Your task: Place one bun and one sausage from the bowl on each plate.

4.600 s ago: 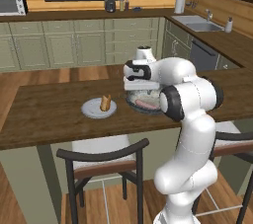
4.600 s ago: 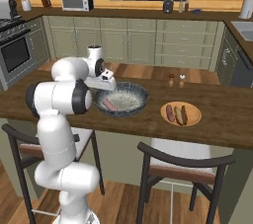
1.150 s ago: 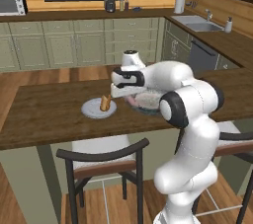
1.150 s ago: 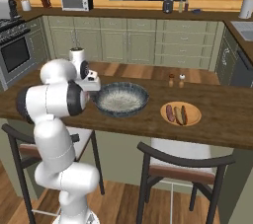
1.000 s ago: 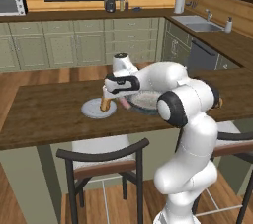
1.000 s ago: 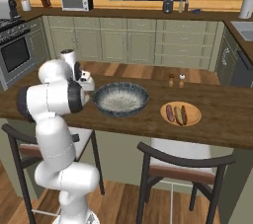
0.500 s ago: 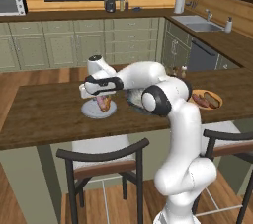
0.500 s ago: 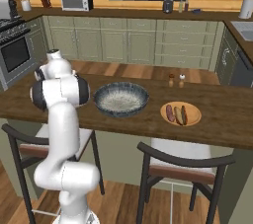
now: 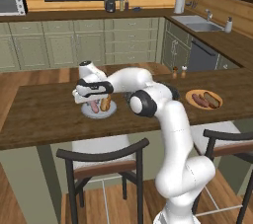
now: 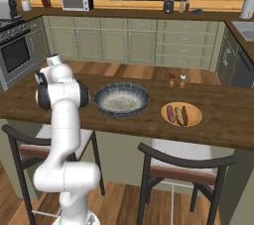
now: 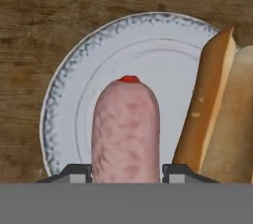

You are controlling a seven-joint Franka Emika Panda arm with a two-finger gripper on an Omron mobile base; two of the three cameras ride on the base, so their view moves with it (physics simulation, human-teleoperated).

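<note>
My gripper is shut on a pink sausage that sticks out between the two dark fingertips. It hangs just over the pale grey plate, beside a tan bun lying on the plate's right part. In the left base view the gripper is low over this plate with the sausage and bun. The speckled bowl sits mid-counter. The tan plate holds a sausage and a bun.
Salt and pepper shakers stand behind the tan plate. Two dark chairs are tucked under the counter's near edge. Bare wood lies left of the pale plate.
The arm has swung left from over the bowl to the pale plate, carrying the sausage, and come down low over the plate beside the bun.
</note>
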